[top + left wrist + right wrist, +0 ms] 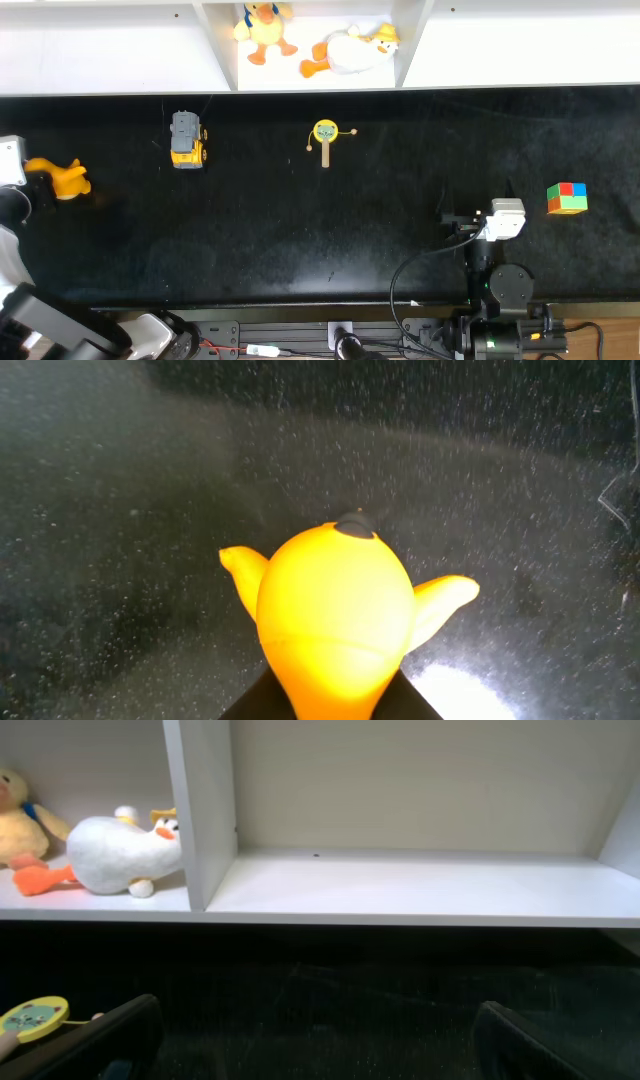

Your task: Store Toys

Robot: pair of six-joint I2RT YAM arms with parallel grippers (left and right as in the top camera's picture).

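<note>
My left claw [40, 182] is clenched on the orange-yellow rubber toy with stubby wings [335, 610], at the desk's [300, 235] left edge. My right claw [320, 1055] stands released, fingers wide, near the front right, facing the white shelf [400, 885]. A grey-and-yellow toy truck [187, 139] and a yellow wooden-handled rattle [325, 135] lie near the rear edge, and a multicoloured cube [566, 198] by the right edge

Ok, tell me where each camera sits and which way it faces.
Top: overhead, looking down on black table and white shelf; both arms at bottom edge.
Left wrist: on left arm, facing the table; left gripper clamps orange toy.
Right wrist: low, facing the shelf; right gripper open.
Shared: white goose, top and right wrist.
</note>
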